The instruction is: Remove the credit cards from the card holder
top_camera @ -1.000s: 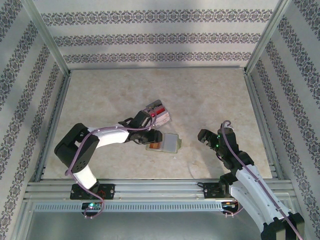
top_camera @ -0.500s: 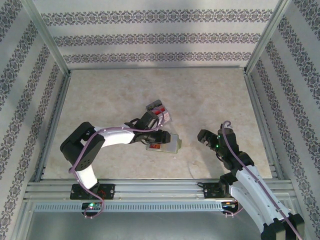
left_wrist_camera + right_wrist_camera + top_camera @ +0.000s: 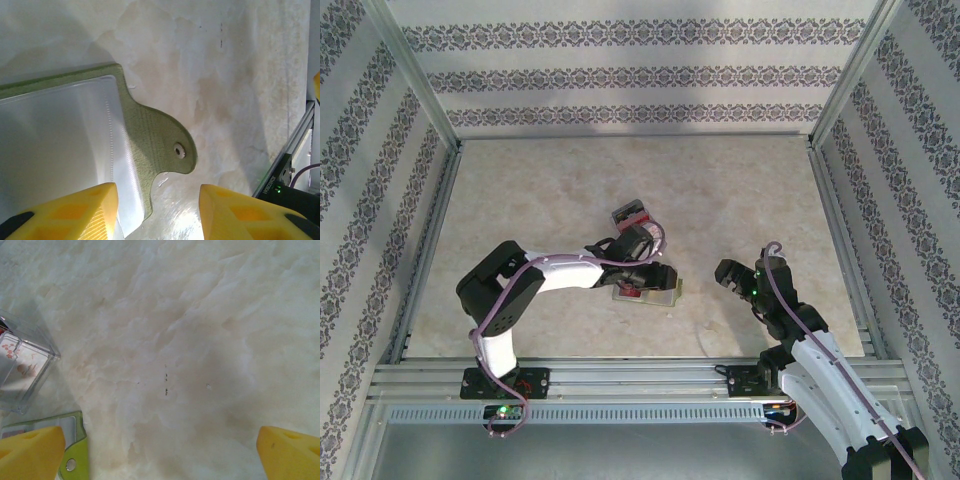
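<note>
I count two arms on the pale marbled worktop (image 3: pixel 720 190) and one card holder between them.

The olive-green folding card holder with pale translucent plastic sleeves (image 3: pixel 667 293) lies open and flat just below the middle of the overhead frame. In the left wrist view it (image 3: pixel 135 125) fills the left half. It shows one clear sleeve and one rounded green tab carrying a single metal snap stud (image 3: pixel 179 150).

The left pincer (image 3: pixel 645 282) is down over the holder's right part. Its two yellow fingers (image 3: pixel 75 210) are partly spread. One is over the sleeve and the other stands clear of the holder's edge, above bare worktop, so nothing is pinched between them. A small red patch shows in the holder beside the pincer. I cannot count the cards.

One grey and red blocky stack (image 3: pixel 631 216) sits just above the left wrist in the overhead frame.

The right pincer (image 3: pixel 728 272) is to the right of the holder, near it but apart, with its two fingers spread wide and empty. Its own camera shows one corner of the holder (image 3: pixel 79 437) at lower left and one clear plastic box (image 3: pixel 22 367) at the left edge.
</note>
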Controlling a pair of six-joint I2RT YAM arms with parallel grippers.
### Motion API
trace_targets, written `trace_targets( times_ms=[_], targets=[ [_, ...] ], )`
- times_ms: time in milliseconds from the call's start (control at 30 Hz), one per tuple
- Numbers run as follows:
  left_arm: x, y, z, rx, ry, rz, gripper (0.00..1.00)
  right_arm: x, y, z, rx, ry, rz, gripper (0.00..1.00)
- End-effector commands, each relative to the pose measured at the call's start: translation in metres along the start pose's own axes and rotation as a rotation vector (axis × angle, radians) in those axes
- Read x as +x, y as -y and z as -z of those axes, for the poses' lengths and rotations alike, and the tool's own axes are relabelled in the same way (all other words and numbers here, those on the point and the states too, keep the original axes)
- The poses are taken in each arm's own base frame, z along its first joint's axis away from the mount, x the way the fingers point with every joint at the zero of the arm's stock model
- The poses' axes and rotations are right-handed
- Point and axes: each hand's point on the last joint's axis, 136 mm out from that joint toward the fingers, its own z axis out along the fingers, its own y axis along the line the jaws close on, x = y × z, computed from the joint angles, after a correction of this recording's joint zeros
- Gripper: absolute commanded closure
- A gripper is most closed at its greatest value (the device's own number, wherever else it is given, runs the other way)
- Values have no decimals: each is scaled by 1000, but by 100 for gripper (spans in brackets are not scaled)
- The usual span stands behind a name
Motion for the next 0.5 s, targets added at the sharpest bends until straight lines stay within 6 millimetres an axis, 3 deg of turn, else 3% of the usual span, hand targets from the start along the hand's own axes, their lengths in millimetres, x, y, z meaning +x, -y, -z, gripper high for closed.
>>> trace_targets(
  times_ms=[0, 467],
  targets=[
    [-3, 24, -3, 49, 2, -30, 53, 3, 4, -2, 3, -3, -6, 2],
    [2, 27, -21, 50, -31, -22, 53, -2, 0, 0, -12, 8, -7, 2]
  ],
)
